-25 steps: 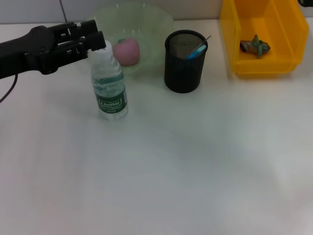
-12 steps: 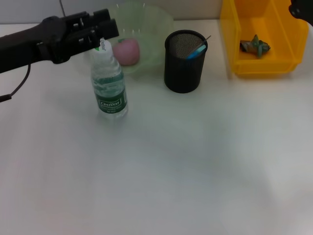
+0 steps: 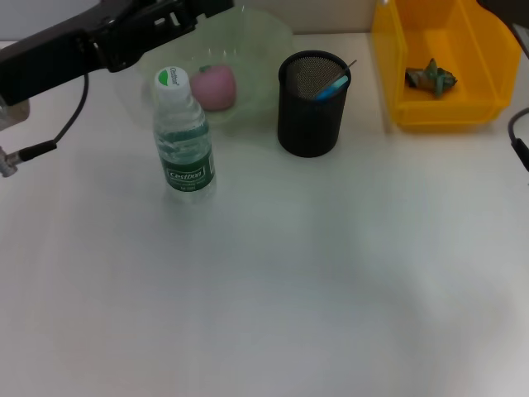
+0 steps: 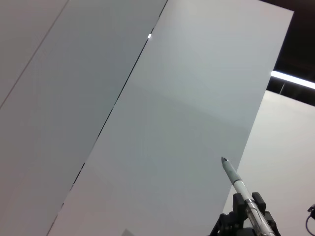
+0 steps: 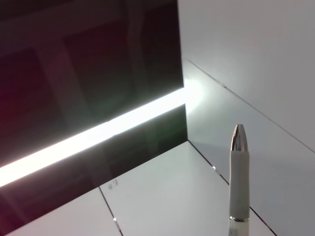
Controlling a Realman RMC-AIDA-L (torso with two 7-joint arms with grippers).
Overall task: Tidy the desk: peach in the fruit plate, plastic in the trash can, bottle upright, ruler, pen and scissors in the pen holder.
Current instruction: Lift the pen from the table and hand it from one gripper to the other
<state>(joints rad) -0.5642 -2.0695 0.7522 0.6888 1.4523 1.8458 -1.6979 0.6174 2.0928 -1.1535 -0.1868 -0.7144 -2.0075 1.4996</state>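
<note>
The left gripper (image 3: 186,10) sits at the upper left of the head view, partly cut by the top edge. It hangs above the far-left rim of the fruit plate (image 3: 269,50) and is apart from the bottle. It holds nothing that can be seen, and whether it is wide or narrow cannot be told. Its black arm (image 3: 50,58) runs out to the left edge, with a thin cable (image 3: 70,116) looping below it.

The clear water bottle (image 3: 183,141) stands upright on the white table (image 3: 264,289), left of centre in the upper half. Its cap (image 3: 169,78) is on and a green label wraps its middle. It is just in front of the fruit plate, a pale green see-through bowl, and the pink peach (image 3: 215,87) lies inside that bowl.

To the right of the bowl stands the black mesh pen holder (image 3: 312,107), upright, with a blue item (image 3: 332,86) and a thin grey tip (image 3: 350,64) leaning against its right rim. What these two things are cannot be told.

In the upper right is the yellow trash can (image 3: 388,74), an open bin, with a crumpled piece of plastic (image 3: 430,77) on its floor.

The right arm shows only as dark bits at the right edge; its gripper is out of the frame.

Both wrist views look up at pale wall panels, and each shows a slim white rod with a pointed tip (image 4: 236,183) (image 5: 237,177).
</note>
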